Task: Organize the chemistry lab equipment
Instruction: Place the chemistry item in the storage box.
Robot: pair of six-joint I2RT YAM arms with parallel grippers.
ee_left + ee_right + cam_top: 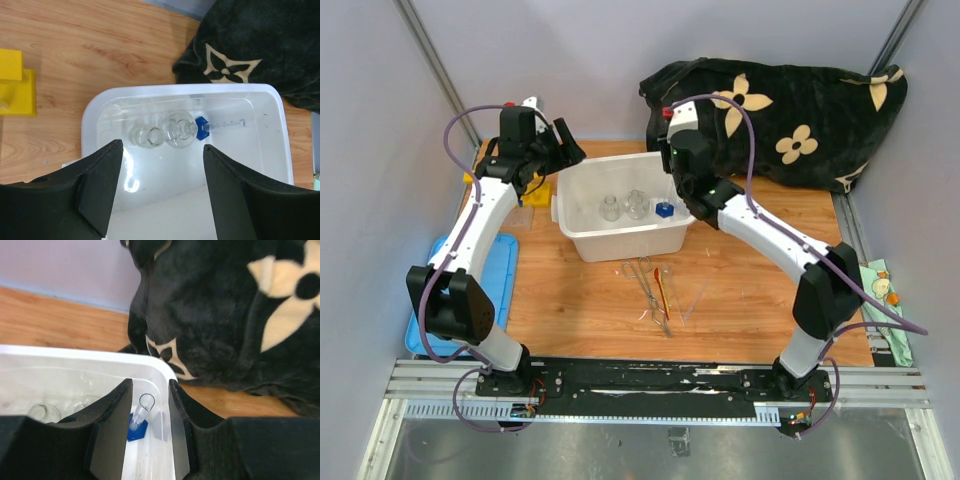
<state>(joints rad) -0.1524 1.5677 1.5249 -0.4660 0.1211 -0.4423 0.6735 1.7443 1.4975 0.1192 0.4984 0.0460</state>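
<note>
Masking blue-based glass piece [141, 415] partly, right gripper [150, 390] apparently open.

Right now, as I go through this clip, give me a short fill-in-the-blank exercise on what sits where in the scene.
1. The glass piece standing in the white bin has a ____ base.
2. The metal tweezers lie on the table, not inside the bin but ____ it.
3. The left pincer hangs over the bin with its jaws ____.
4. The blanket behind the bin is black with a ____ pattern.

Missing words: blue; outside; open; flower.
</note>
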